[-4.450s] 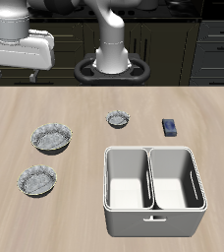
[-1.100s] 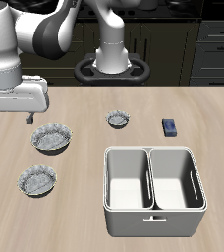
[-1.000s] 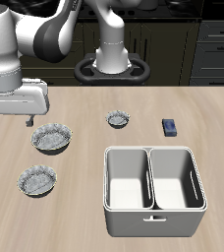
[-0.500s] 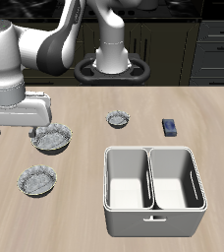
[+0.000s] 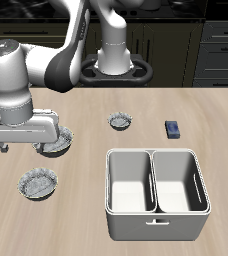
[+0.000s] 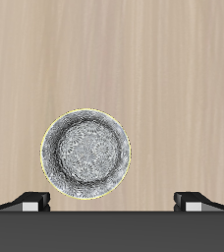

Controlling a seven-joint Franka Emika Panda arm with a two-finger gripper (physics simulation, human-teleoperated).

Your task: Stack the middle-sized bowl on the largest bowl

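Stacking not begun – hand (image 5: 31,146) above the bowls, nothing held.

The middle-sized bowl (image 5: 38,183) is seen resting on the counter (image 5: 136,100) nearer the front edge, apart from the largest bowl (image 5: 52,147), which sits just behind it and is partly covered by the hand in the exterior view. No grasp, lift or placement is judged done; all of these are left. In the wrist view the fingers (image 6: 30,198) are shown spread wide with nothing between them, and a single fluted bowl (image 6: 84,153) lies close by on bare wood – taken to be the middle-sized bowl, though this cannot be confirmed. Only the exterior view shows the tiny bowl (image 5: 120,121), the white two-compartment bin (image 5: 156,192) and a small dark blue block (image 5: 172,129).
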